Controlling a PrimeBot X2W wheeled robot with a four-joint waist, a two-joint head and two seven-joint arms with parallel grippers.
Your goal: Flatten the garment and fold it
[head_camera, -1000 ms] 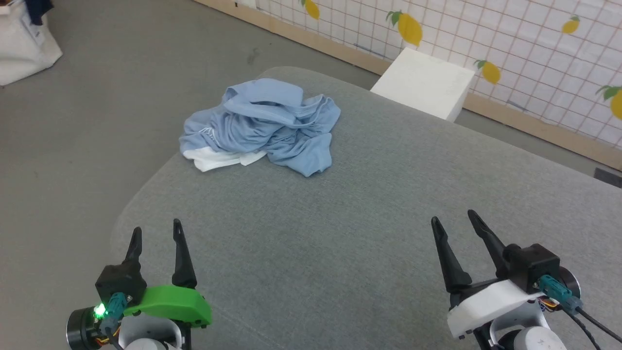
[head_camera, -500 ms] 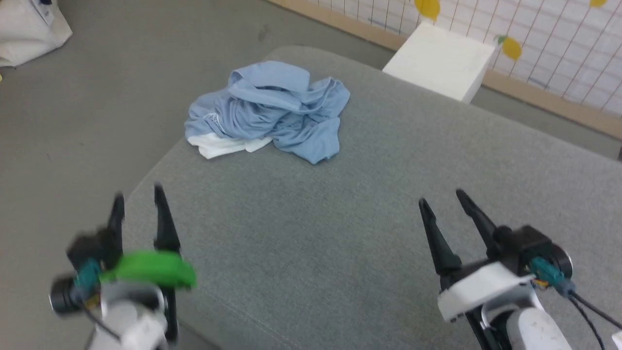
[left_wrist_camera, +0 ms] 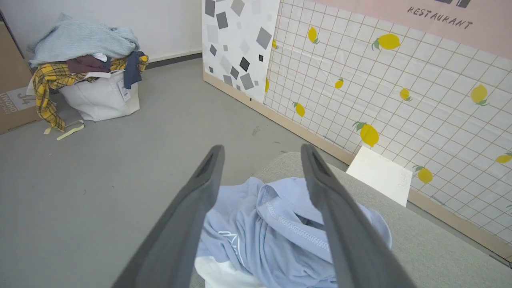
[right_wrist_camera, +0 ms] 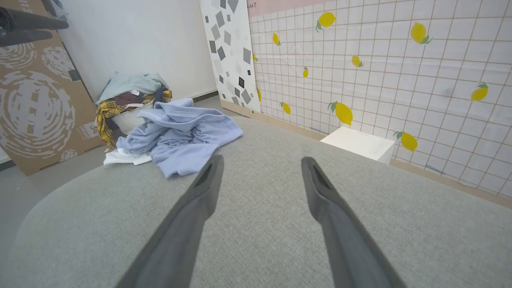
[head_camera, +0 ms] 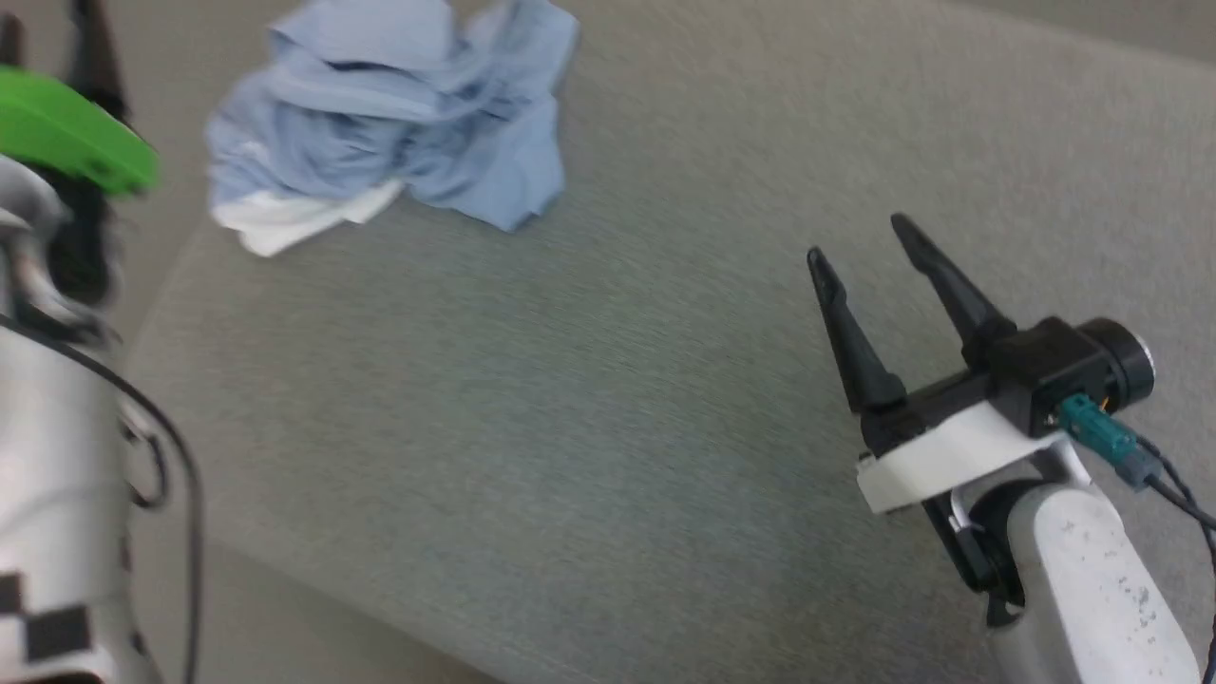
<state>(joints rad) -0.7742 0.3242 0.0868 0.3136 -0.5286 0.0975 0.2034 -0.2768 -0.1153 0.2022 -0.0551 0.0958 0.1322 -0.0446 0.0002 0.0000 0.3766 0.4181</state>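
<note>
Already done: nothing, garment (head_camera: 380,123) crumpled on bench (head_camera: 570,380)
Left gripper (left_wrist_camera: 262,147): open, empty, near garment
Right gripper (head_camera: 857,237): open, empty, well apart
To do: flatten, fold

Blurred head view, cloth and arm clipped at the edges.
In the head view the crumpled light-blue cloth garment (head_camera: 380,114) was smeared and cut by the top edge. The left gripper (head_camera: 49,33), above its bright green plastic cover (head_camera: 71,133), was blurred, its fingertips past that edge. In the left wrist view its two long dark fingers (left_wrist_camera: 188,224) hid parts of the garment, the bottom edge clipped the white part (left_wrist_camera: 224,276), and the small white print (left_wrist_camera: 229,236) was too small to read.
</note>
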